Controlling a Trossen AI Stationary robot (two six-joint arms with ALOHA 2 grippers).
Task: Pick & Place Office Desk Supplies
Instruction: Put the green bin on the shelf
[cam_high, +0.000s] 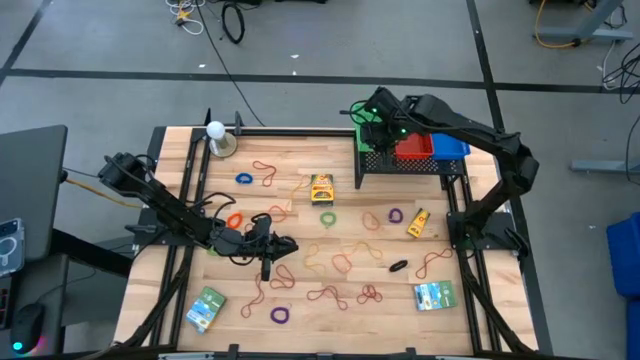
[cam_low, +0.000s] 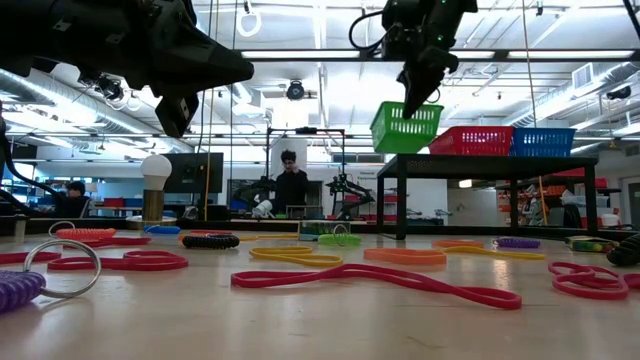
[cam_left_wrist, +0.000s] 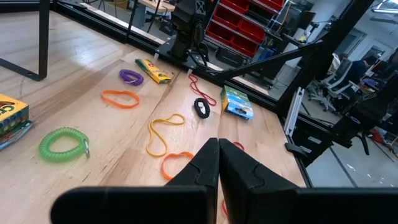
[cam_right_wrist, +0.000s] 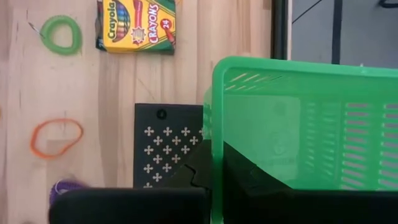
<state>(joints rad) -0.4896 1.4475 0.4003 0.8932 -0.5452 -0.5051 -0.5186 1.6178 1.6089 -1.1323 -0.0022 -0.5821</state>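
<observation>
Rubber bands (cam_low: 370, 278) lie nearest. Green basket (cam_low: 405, 127) is pinched by its wall in right claw (cam_low: 415, 108); setting down is judged next. Left claw (cam_high: 268, 268), closed empty, hangs above the table (cam_high: 300, 225).

Bench (cam_high: 300, 205): pale wood planks, smooth, slight sheen. Green basket (cam_right_wrist: 311, 124): translucent perforated plastic, glossy. Rack shelf (cam_right_wrist: 168, 146): matt black perforated metal. Crayon box (cam_right_wrist: 135, 25): printed glossy card. Rubber bands (cam_low: 375, 280): smooth matt rubber. Green coil ring (cam_left_wrist: 61, 143): shiny plastic.
</observation>
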